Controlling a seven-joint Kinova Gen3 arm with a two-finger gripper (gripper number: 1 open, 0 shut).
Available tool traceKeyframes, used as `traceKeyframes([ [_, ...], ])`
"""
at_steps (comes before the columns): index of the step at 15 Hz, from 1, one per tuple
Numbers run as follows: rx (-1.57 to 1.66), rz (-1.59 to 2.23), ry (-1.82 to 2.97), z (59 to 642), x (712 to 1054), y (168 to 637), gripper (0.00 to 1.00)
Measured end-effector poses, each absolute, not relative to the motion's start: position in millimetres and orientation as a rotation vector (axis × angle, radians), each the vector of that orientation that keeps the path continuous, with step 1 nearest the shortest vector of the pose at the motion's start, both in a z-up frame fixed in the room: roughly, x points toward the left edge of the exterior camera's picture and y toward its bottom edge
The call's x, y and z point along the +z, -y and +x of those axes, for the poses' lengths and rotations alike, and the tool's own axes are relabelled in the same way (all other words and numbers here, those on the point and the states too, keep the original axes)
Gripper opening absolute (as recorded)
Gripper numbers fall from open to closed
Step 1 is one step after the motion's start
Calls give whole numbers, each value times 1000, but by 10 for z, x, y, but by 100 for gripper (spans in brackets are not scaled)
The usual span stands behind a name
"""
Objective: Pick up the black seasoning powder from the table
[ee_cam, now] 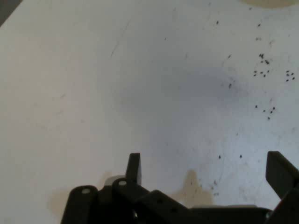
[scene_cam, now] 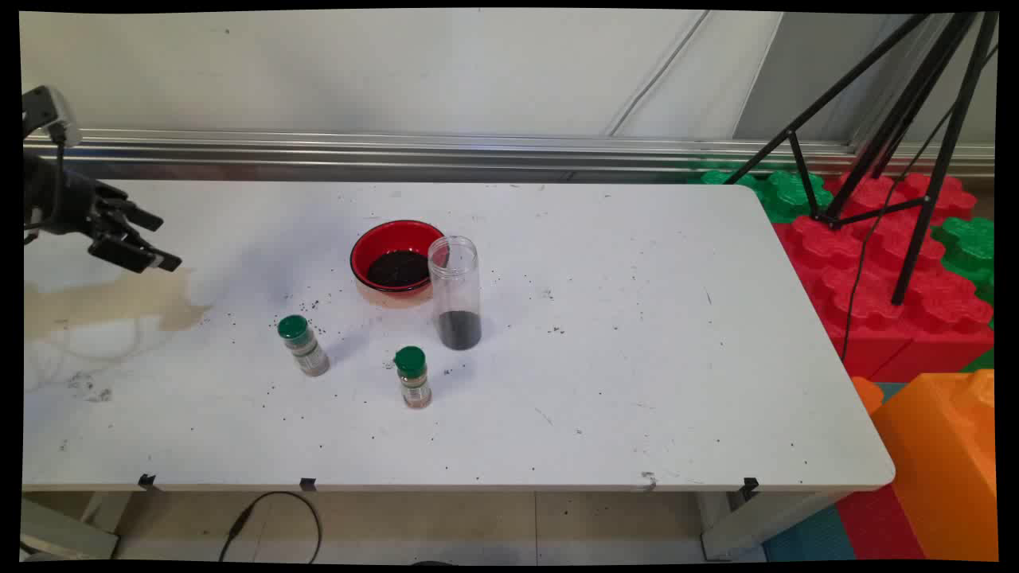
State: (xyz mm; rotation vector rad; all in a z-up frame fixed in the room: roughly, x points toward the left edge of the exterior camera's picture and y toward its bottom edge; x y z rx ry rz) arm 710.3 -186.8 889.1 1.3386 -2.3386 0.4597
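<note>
Claw (scene_cam: 147, 243) hangs at the far left over the desk (scene_cam: 637, 374), fingers spread wide apart, holding nothing; nearest to it is its own tan shadow (scene_cam: 111, 306) on the desk surface just below. Hand view shows only bare desk (ee_cam: 93, 84) with scattered dark specks (ee_cam: 266, 70) toward its right, the two black fingers (ee_cam: 134, 168) rising from the bottom edge with open space between them, and a corner of tan shadow (ee_cam: 271, 2) at the top edge; none of the containers appear there. Main view alone shows the containers, well apart from the claw near desk centre: one red bowl (scene_cam: 396, 256) with dark granules in its bottom; one clear tall jar (scene_cam: 455, 292), upright, lidless, just beside the bowl on its right, with a dark layer filling roughly its lowest third; two small spice bottles with green caps, one to the left (scene_cam: 303, 345) and one nearer the front edge (scene_cam: 413, 377), both upright, contents not readable. Dark specks lie scattered around them. Off the desk to the right: a black tripod (scene_cam: 892, 151), red and green foam blocks (scene_cam: 876, 263), one orange block (scene_cam: 939, 461).
</note>
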Motion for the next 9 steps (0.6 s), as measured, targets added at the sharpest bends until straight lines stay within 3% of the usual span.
traceKeyframes([
  [9, 422, 1164, 2351, 6593, 9020, 2222, 100],
])
